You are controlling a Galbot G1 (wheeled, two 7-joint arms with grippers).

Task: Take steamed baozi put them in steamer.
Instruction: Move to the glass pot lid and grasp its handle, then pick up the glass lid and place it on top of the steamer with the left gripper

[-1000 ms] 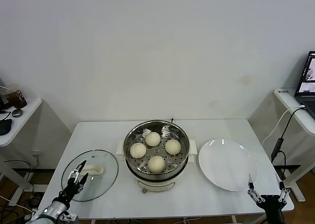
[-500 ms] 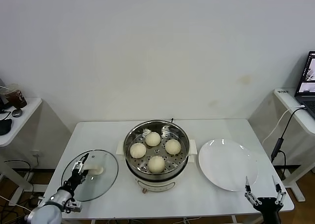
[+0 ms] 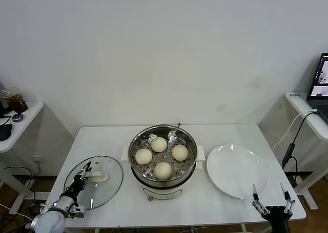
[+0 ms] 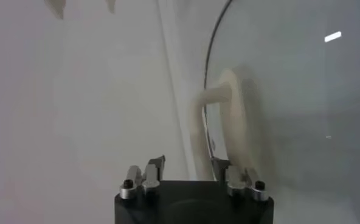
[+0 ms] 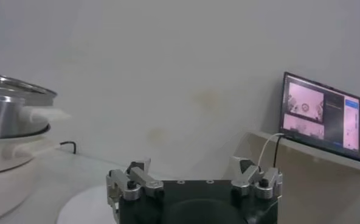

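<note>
The steamer [image 3: 138,141], a shiny steel pot on a white base, stands mid-table with four cream-white baozi on its perforated tray: [image 3: 159,144], [image 3: 143,156], [image 3: 180,152], [image 3: 163,170]. My left gripper [image 3: 83,175] is partly open, low over the glass lid [image 3: 105,189] and closing around its white handle [image 3: 99,177]. In the left wrist view the handle [image 4: 219,115] lies between the gripper's fingers. My right gripper [image 3: 268,189] is open and empty at the table's front right edge, near the plate. It also shows in the right wrist view [image 5: 192,167].
An empty white plate [image 3: 237,170] lies right of the steamer. The pot's side [image 5: 10,115] shows in the right wrist view. A laptop [image 3: 322,82] and cables are on a side desk at the far right. A small desk [image 3: 15,123] stands far left.
My left gripper has crept a little toward the lid handle. My right gripper has shifted slightly left and lower at the front edge. The baozi, steamer, lid and plate have not moved.
</note>
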